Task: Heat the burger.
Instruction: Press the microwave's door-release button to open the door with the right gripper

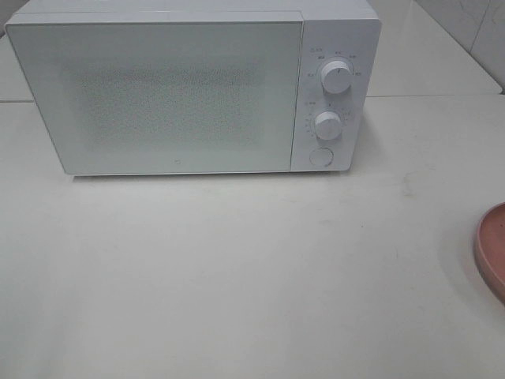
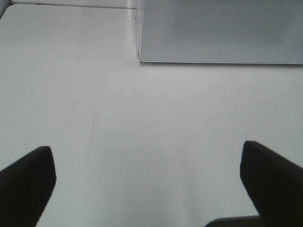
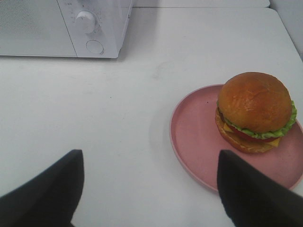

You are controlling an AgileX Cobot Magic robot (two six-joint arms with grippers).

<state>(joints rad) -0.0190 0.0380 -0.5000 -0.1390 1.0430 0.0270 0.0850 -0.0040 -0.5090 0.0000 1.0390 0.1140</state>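
Observation:
The burger [image 3: 254, 111], with a golden-brown bun, green lettuce edge and cheese, sits on a round pink plate [image 3: 194, 142] in the right wrist view. In the high view only the plate's edge [image 1: 491, 249] shows at the right border; the burger is out of that view. My right gripper [image 3: 149, 189] is open and empty, short of the plate, with one finger [image 3: 246, 194] over its near rim. The white microwave [image 1: 189, 87] stands at the back with its door shut. My left gripper [image 2: 147, 177] is open over bare table, in front of the microwave's corner [image 2: 142, 59].
The microwave panel carries two white knobs [image 1: 337, 76] [image 1: 327, 125] and a round button [image 1: 320, 156]. A tiled wall [image 1: 473, 28] rises at the back right. White tabletop [image 1: 237, 268] spreads in front of the microwave.

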